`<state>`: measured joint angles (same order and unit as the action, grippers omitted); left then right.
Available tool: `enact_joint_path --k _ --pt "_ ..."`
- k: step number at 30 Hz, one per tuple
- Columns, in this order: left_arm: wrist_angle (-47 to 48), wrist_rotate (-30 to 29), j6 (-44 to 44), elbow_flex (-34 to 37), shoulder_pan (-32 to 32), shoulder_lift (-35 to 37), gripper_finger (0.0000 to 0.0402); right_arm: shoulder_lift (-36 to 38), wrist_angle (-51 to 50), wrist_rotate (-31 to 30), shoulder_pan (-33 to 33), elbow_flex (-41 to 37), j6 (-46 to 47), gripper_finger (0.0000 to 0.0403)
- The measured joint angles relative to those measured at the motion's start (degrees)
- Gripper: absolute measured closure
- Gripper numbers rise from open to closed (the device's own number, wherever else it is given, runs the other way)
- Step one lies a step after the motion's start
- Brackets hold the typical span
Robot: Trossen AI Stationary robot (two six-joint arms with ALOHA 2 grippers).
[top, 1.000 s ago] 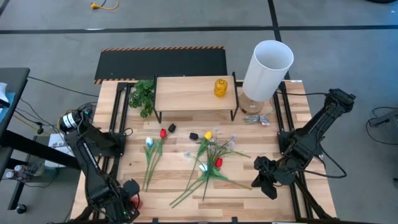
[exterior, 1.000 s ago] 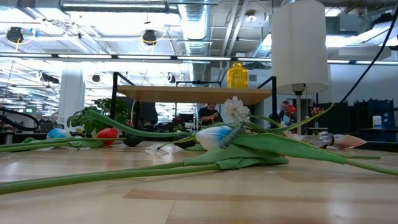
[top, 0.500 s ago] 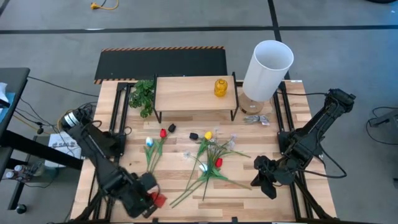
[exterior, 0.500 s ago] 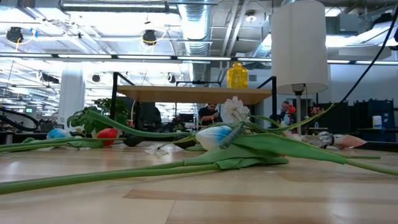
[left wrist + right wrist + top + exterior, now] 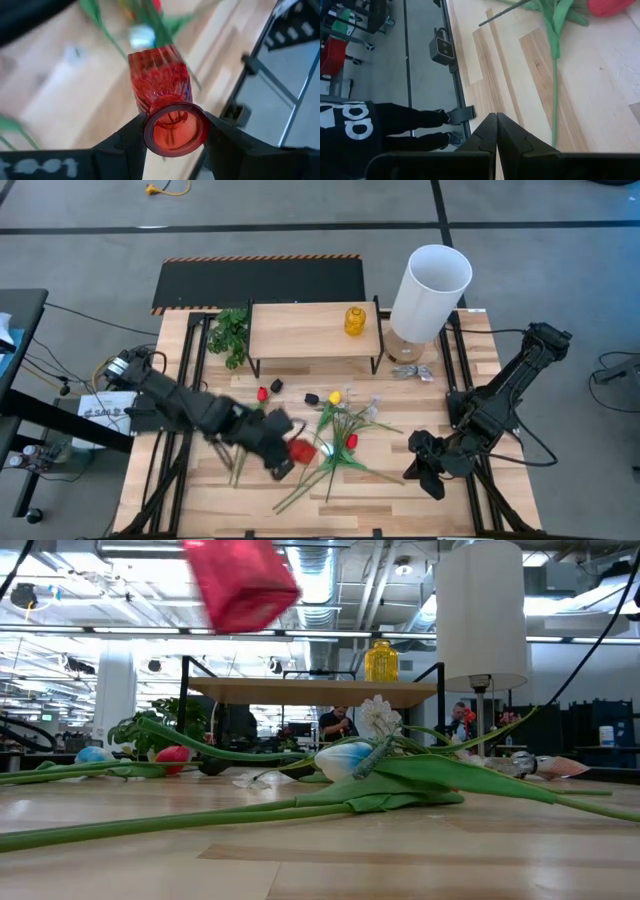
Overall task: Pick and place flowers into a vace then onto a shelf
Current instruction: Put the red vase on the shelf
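Observation:
My left gripper (image 5: 288,450) hangs over the table's middle, shut on a ribbed red glass vase (image 5: 303,448), which also shows high up in the low view (image 5: 240,582). The flowers (image 5: 340,435) lie loose on the slatted tabletop just right of it, with more stems (image 5: 245,425) under the left arm. The shelf (image 5: 300,330) stands at the far side and bears a yellow vase (image 5: 355,320). My right gripper (image 5: 432,480) is shut, low near the table's right front, with nothing in it (image 5: 496,117). My left gripper pinches the red vase by its narrow neck just under the rim (image 5: 150,134), one finger (image 5: 127,142) on each side. The vase is lifted clear of the table and tilted, with its open mouth (image 5: 176,125) toward the wrist and its ribbed body slanting down and away.
A tall white lamp (image 5: 432,285) stands at the far right beside the shelf. A bushy green leaf sprig (image 5: 232,332) lies at the shelf's left end. Bare wood lies near the front edge. A person's legs (image 5: 395,122) show beyond the table's edge.
My left gripper has swung from the table's near left corner toward its middle and risen, rolling as it went. It has carried the red vase, which now hangs high above the flowers. The right arm has kept still.

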<state>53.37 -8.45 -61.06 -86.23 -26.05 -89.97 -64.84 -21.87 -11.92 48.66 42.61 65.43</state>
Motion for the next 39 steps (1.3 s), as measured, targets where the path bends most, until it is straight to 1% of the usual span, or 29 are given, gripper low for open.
enact_joint_path --k 5,9,14,17,20,26,30,34,37,39 --pt "0.89 0.45 7.19 -4.76 6.91 0.00 0.0253 0.00 0.00 -0.12 0.04 0.00 0.00 0.0402" --pt "6.50 0.52 9.71 -10.21 12.44 0.04 0.0253 0.00 0.01 -0.20 0.04 0.00 0.00 0.0402" --pt "17.22 -0.23 11.02 -16.73 19.69 0.04 0.0253 0.00 0.01 -0.21 0.04 0.00 -0.40 0.0402" --pt "23.12 -0.12 11.18 -19.24 24.21 0.04 0.0253 0.00 0.03 -0.61 0.04 0.00 -1.03 0.0402" --pt "26.08 0.76 11.61 -20.79 28.78 0.00 0.0253 0.00 0.04 -1.47 0.04 0.00 -1.46 0.0402" --pt "26.96 4.35 18.37 -21.34 39.29 -0.09 0.0253 0.00 0.07 -1.77 -0.09 0.00 -0.79 0.0402" --pt "27.09 7.98 22.71 -21.34 47.59 -0.13 0.0253 0.00 0.07 -3.77 -0.09 0.00 1.94 0.0402" --pt "27.24 10.54 25.05 -21.34 55.28 -0.13 0.0253 0.00 0.09 -5.65 -0.22 0.00 5.04 0.0402" --pt "26.92 11.85 25.36 -21.34 60.08 -0.57 0.0253 0.00 0.08 -6.45 -0.63 0.00 7.50 0.0402" --pt "27.11 13.91 26.23 -21.34 62.31 -1.59 0.0253 0.00 0.11 -6.98 -1.11 0.00 8.82 0.0402"
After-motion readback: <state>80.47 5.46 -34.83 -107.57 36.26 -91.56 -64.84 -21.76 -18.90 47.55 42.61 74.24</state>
